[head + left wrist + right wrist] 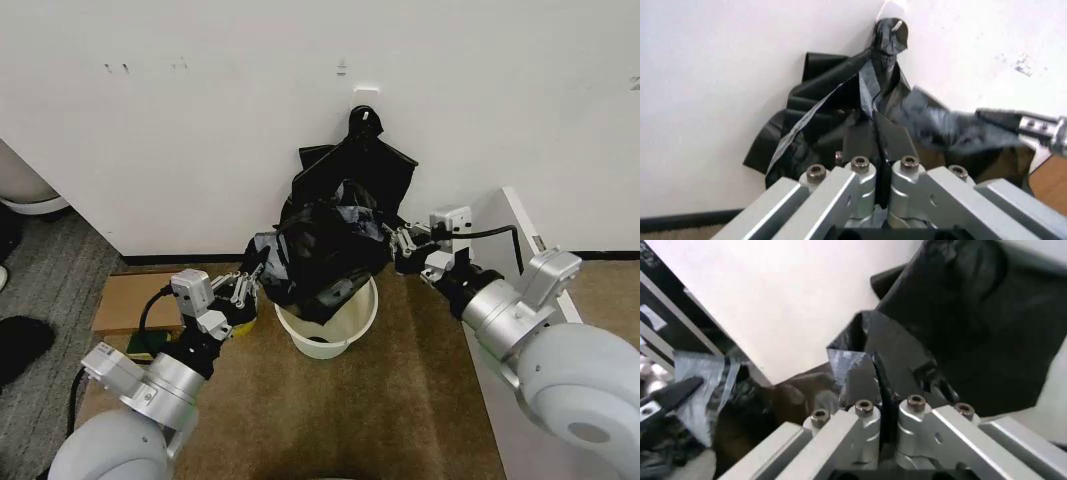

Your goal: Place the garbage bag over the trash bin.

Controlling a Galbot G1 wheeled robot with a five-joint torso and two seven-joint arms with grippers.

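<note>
Left gripper (243, 290): I am holding my fingers (860, 142) pinched together on a fold of the garbage bag (325, 255), at its left edge, beside the bin.
Right gripper (400, 243): I am clamping my fingers (860, 382) on the bag's right edge, just above and right of the bin.
Garbage bag: it is hanging bunched between my two grippers, sagging into the mouth of the trash bin (345, 335), not yet spread over the rim.
Trash bin: it is standing upright on the brown floor near the wall.
Black bundle (358, 160): it is hanging on the wall directly behind the bag.
Risk, film: thin plastic may be slipping or tearing if I am pulling the edges apart too hard.
Risk, bin: the light bucket may be tipping if the taut film is dragging against one side of the rim.
Risk, opening: I cannot tell whether the mouth is open; both layers may be pinched together.
</note>
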